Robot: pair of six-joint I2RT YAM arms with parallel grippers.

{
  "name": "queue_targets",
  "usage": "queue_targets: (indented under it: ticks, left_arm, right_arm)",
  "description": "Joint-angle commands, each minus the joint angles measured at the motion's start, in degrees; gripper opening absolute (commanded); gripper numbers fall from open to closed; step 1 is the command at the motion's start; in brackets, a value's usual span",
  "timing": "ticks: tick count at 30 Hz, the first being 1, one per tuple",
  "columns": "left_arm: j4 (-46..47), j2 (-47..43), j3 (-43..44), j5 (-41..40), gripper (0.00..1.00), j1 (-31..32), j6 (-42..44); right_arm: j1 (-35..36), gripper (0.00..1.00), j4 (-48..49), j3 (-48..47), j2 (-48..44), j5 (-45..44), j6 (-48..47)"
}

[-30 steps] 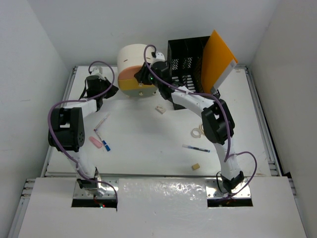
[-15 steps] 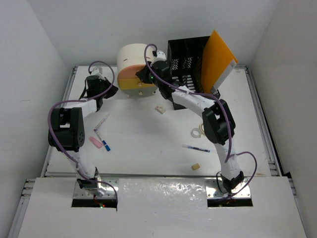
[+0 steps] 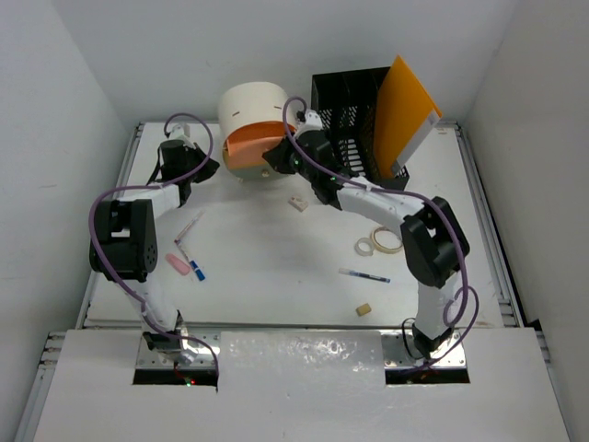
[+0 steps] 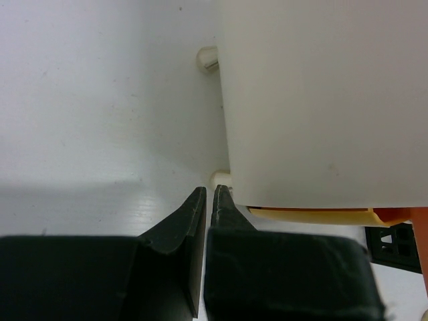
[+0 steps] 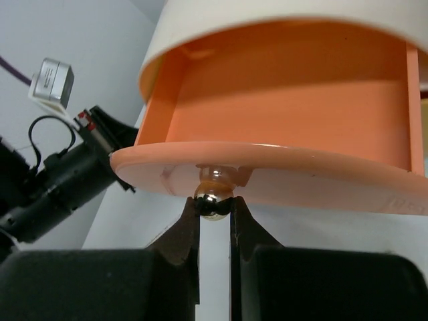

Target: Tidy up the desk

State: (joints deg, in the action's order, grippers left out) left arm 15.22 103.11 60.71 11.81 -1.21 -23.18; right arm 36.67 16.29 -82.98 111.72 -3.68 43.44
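The white desk (image 3: 276,276) holds a round cream drawer box (image 3: 250,103) at the back. Its orange drawer (image 3: 247,145) stands pulled out; the right wrist view shows it from above (image 5: 281,114). My right gripper (image 3: 276,158) is shut on the drawer's shiny metal knob (image 5: 214,199), which sits between its fingertips (image 5: 214,204). My left gripper (image 3: 213,167) is shut and empty at the box's left side. In the left wrist view its tips (image 4: 208,195) lie beside a small foot under the cream wall (image 4: 321,100).
A black crate (image 3: 350,115) with an orange folder (image 3: 405,106) stands at the back right. Tape rolls (image 3: 379,241), a pen (image 3: 364,275), two small blocks (image 3: 363,309) (image 3: 296,203), pens (image 3: 189,226), a pink eraser (image 3: 177,264) and a blue marker (image 3: 196,270) lie scattered.
My right gripper has pulled the orange drawer out of the cream box, toward the front right, and its elbow has swung right. The left arm has not moved.
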Motion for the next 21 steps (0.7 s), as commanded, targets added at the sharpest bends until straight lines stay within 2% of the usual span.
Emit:
queue_targets:
  ticks: [1, 5, 6, 7, 9, 10, 11, 14, 17, 21]
  left_arm:
    - [2.35, -1.24, 0.82, -0.12, 0.00, 0.42, 0.24]
    - [2.53, -1.16, 1.08, -0.04, 0.00, 0.42, 0.15]
    - [2.53, -1.07, 1.17, -0.04, 0.00, 0.34, 0.06]
    - [2.53, -1.16, 1.17, 0.05, 0.00, 0.42, 0.06]
    - [2.53, -1.07, 1.26, 0.14, 0.00, 0.42, 0.06]
    - [2.53, -1.07, 1.26, 0.14, 0.00, 0.42, 0.06]
    - [2.36, -1.07, 1.26, 0.14, 0.00, 0.42, 0.06]
    - [2.09, -1.42, 1.17, 0.05, 0.00, 0.42, 0.41]
    - [1.65, -2.12, 0.82, -0.12, 0.00, 0.42, 0.77]
    - [1.21, -3.44, 0.03, -0.56, 0.00, 0.42, 1.38]
  right_arm:
    - [0.51, 0.00, 3.83, 3.78, -5.28, -0.36, 1.91]
    - [0.78, 0.01, 3.83, 8.36, -7.39, 0.34, 3.75]
    - [1.04, 0.04, 4.09, 8.97, -8.18, 0.52, 3.67]
    - [1.13, 0.17, 4.10, 9.76, -8.62, 0.87, 3.58]
    - [1.21, 0.14, 3.83, 10.47, -9.41, 0.70, 2.97]
    - [1.22, 0.17, 3.40, 10.64, -10.20, 0.43, 2.88]
    - [1.22, 0.23, 3.13, 10.82, -10.56, 0.34, 2.62]
    - [1.30, 0.66, 2.52, 11.87, -12.75, 0.17, 1.57]
    - [2.09, 0.73, 0.59, 12.84, -16.25, -2.80, -1.41]
    - [2.36, 0.74, -2.13, 16.79, -22.50, -6.24, -4.50]
